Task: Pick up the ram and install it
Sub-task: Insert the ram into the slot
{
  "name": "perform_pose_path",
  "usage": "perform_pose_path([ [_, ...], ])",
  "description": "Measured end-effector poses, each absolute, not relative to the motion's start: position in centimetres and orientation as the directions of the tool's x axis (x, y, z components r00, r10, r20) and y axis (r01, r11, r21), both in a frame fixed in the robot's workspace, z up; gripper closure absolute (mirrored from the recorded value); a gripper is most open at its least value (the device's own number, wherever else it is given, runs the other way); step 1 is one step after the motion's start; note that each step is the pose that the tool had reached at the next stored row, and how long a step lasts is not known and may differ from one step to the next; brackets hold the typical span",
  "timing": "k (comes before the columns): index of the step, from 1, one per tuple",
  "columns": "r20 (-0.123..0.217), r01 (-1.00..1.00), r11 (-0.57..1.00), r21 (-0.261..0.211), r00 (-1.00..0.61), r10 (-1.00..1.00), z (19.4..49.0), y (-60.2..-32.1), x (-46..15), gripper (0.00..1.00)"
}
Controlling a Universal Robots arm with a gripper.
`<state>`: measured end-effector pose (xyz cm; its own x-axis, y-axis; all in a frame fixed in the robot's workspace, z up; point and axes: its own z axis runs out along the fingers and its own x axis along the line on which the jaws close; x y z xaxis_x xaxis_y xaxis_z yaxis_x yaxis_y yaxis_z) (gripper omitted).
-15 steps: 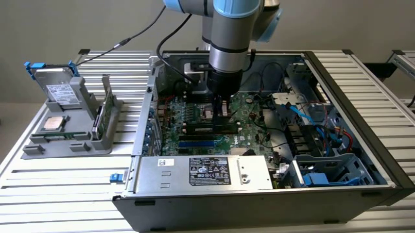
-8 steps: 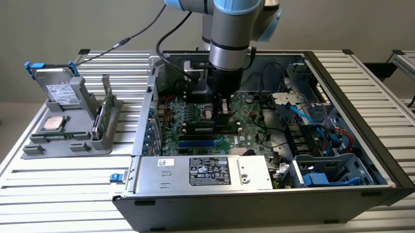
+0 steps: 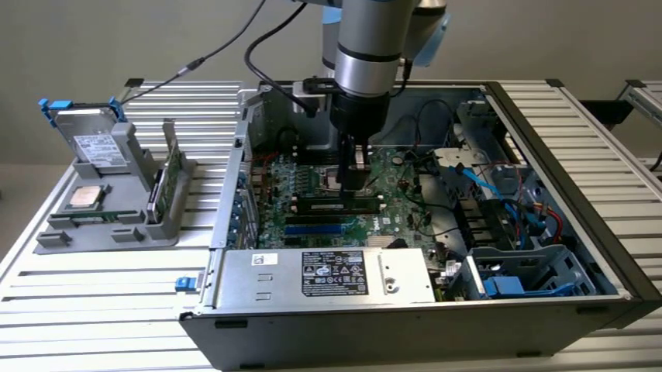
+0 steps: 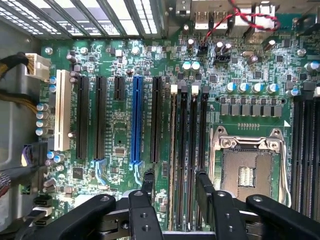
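Note:
The ram (image 3: 333,206) is a long green stick with dark chips. It lies along a black slot on the motherboard (image 3: 310,182), inside the open computer case. My gripper (image 3: 355,186) hangs straight down over the ram's middle, fingertips just above it. In the wrist view, my gripper (image 4: 175,180) is open, its two black fingers (image 4: 147,182) spread to either side of the memory slots (image 4: 192,150). The ram (image 4: 173,150) shows there edge-on as a thin strip in the outermost slot. Nothing is held between the fingers.
A silver power supply (image 3: 321,275) fills the case's near side, with a blue drive cage (image 3: 517,279) and cables beside it. The processor socket (image 4: 247,170) lies next to the memory slots. Outside the case, a grey holder (image 3: 104,225) carries a hard drive (image 3: 93,143), a square processor (image 3: 85,198) and an upright green card (image 3: 166,182).

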<state>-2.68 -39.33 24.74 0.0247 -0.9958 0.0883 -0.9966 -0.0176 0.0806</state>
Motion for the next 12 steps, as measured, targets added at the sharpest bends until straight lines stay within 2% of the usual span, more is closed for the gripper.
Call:
perform_pose_path([
  [2,0.088,-0.996,-0.017,0.083,0.025,-0.996,24.92,-39.33,-2.68,0.63],
  [3,0.088,-0.996,-0.017,0.083,0.025,-0.996,24.92,-39.33,-2.68,0.63],
  [4,0.088,-0.996,-0.017,0.083,0.025,-0.996,24.92,-39.33,-2.68,0.69],
  [5,0.088,-0.996,-0.018,0.083,0.025,-0.996,24.92,-39.33,-2.68,0.69],
  [8,0.088,-0.996,-0.018,0.083,0.025,-0.996,24.93,-39.33,-2.68,0.87],
  [12,0.088,-0.996,-0.018,0.083,0.025,-0.996,24.93,-39.33,-2.68,0.9],
])
